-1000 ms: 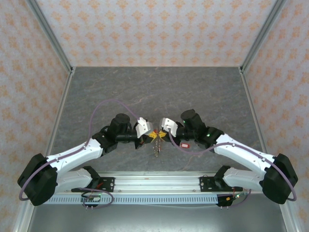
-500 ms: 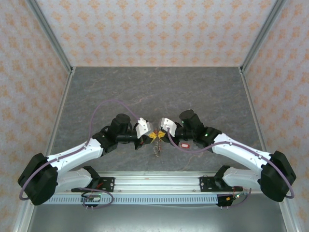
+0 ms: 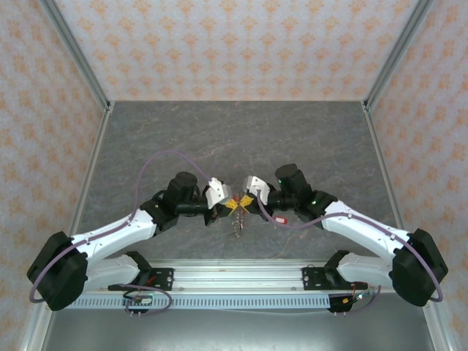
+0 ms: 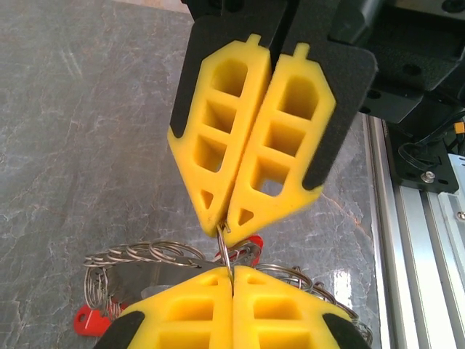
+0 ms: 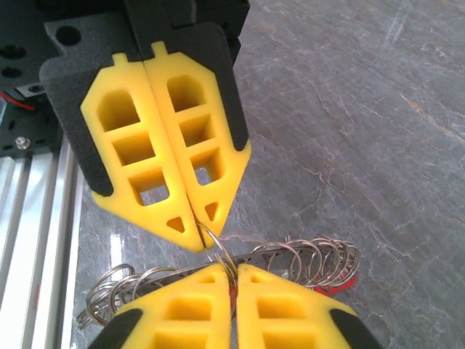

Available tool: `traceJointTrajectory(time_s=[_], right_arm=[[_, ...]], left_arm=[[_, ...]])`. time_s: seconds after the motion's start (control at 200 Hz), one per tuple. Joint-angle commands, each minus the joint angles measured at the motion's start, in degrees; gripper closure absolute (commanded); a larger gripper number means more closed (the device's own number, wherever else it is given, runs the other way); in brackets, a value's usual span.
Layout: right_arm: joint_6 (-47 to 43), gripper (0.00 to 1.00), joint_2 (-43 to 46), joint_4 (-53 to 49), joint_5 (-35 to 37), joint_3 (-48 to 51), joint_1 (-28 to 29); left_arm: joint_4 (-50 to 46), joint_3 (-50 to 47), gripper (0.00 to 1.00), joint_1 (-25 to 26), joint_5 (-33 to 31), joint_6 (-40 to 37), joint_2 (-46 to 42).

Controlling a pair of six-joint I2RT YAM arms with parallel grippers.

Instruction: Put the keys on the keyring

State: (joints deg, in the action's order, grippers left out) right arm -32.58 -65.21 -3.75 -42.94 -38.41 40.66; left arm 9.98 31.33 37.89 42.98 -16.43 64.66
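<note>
Keyring (image 3: 235, 221) hangs from left gripper (image 3: 224, 205) in the top view, right gripper (image 3: 246, 202) opposite it, tip to tip. Left wrist: both grippers' pads (image 4: 283, 145) pressed together, pinching one keyring loop (image 4: 227, 251). Right wrist: same pinch, rest of keyring (image 5: 305, 258) beside left gripper (image 5: 197, 234).

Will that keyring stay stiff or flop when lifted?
Probably floppy: the keyring looks like many loose wire loops, so it should dangle and swing. Likely slippery: thin shiny wire pinched at the tips of the left hand and right hand.
</note>
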Motion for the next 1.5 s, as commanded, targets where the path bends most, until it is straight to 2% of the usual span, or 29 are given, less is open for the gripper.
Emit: traceJointTrajectory(time_s=[0.0,0.14,0.29,0.546,0.786,0.926,1.006,1.096,1.271,1.496], right_arm=[[0.79,0.96,-0.53,1.81,-5.1,0.88,-1.1],[0.87,1.0,-0.44,2.02,-5.83,0.37,-1.29],[-0.44,1.0,-0.52,-0.97,-6.01,-1.63,-1.29],[-4.04,1.0,-1.64,-7.48,-5.97,-4.83,-1.29],[-4.78,1.0,-1.09,-9.05,-6.37,-6.1,-1.28],[-4.52,1.0,-0.66,-9.01,-6.81,-6.32,-1.29],[-4.21,1.0,-0.46,-8.5,-7.05,-6.16,-1.27],[-3.83,0.99,0.05,-7.33,-6.92,-5.37,-1.27],[-2.76,0.89,1.36,-5.05,-5.89,-1.8,-1.85],[-1.41,0.87,0.28,-1.73,-8.37,0.73,-3.15]], left_arm=[[5.96,-0.47,1.0,0.09,0.66,0.73,-0.95],[5.21,-0.24,1.0,0.08,-0.49,0.41,-0.15],[1.15,1.62,0.89,0.16,-0.79,-1.62,1.45],[-4.35,5.08,0.85,0.97,0.43,-4.8,4.38],[-8.13,5.91,0.87,1.91,-1.62,-6.77,4.93],[-9.27,5.96,0.92,1.95,-1.58,-7.22,5.07],[-9.06,5.91,1.0,1.97,-1.42,-7.13,5.06],[-6.4,4.99,1.0,1.96,-1.23,-6.12,4.81],[1.51,1.95,1.0,1.93,-0.89,-2.64,3.46],[5.77,1.19,1.0,2.01,1.81,-0.77,2.89]])
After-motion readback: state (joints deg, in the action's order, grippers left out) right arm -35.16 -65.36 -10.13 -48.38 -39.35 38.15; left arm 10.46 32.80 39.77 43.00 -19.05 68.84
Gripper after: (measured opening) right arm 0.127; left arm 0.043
